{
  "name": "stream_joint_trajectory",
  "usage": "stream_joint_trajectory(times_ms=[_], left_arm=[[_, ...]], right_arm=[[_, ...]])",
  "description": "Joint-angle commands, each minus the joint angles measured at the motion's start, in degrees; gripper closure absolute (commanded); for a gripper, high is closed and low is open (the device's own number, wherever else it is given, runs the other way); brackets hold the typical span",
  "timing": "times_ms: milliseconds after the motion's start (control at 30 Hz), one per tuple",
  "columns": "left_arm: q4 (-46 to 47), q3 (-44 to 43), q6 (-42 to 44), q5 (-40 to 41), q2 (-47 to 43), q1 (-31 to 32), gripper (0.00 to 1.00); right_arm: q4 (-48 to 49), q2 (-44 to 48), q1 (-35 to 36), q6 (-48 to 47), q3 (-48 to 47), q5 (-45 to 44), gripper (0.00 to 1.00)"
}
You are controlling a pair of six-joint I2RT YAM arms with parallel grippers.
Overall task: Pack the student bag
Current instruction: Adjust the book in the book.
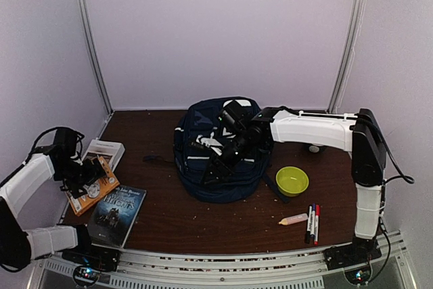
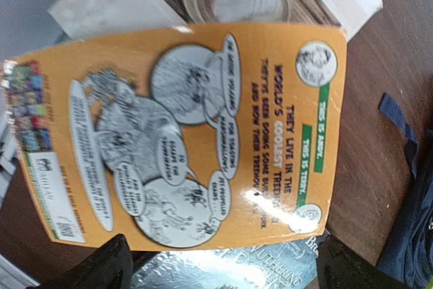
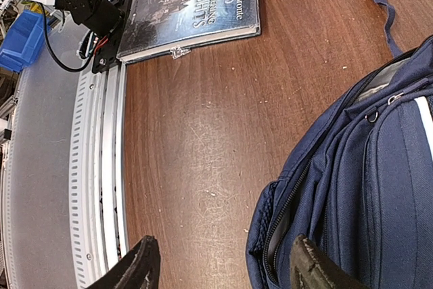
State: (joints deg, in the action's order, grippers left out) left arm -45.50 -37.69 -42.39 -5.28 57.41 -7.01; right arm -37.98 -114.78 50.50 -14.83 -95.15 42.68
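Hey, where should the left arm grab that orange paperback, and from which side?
Take the orange paperback by its short edge facing the student bag, coming in low from that side. It lies flat, and that edge seems propped clear of the table by the dark book beneath. The left gripper hovers above, jaws open.

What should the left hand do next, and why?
Probably lower onto the orange book and close on an edge. The left hand is wide open right over it, holding nothing, and the book is still outside the backpack.
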Motion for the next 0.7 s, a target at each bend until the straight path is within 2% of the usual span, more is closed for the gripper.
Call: stream_joint_trajectory(times_ms=[0,100,200,267,433,667], left_arm=[[-4.74,-4.46,-0.47,15.27,-2.51,-1.13,0.02],[-5.08,-4.79,1.09,18.29,-1.22,-5.83,0.02],[-2.45,-2.89,1.91,17.33,-0.39,-12.57,0.02],[-0.17,-1.56,0.8,17.82,0.16,-14.62,0.02],[9.41,2.84,-0.76,12.25,1.56,-15.09,0.02],[13.06,8.87,-1.87,16.54,-0.65,-16.5,0.02]], right_arm=[[-0.89,0.01,0.04,-0.58,-0.56,1.07,0.34],[-1.66,0.19,0.12,-1.17,-0.49,1.42,0.34],[-2.27,0.5,0.08,-1.86,-0.22,1.7,0.34],[-2.67,0.71,0.09,-2.47,-0.14,1.8,0.34],[-2.95,1.03,0.04,-2.59,-0.21,2.29,0.34],[-3.25,0.57,0.05,-2.48,0.14,2.64,0.34]])
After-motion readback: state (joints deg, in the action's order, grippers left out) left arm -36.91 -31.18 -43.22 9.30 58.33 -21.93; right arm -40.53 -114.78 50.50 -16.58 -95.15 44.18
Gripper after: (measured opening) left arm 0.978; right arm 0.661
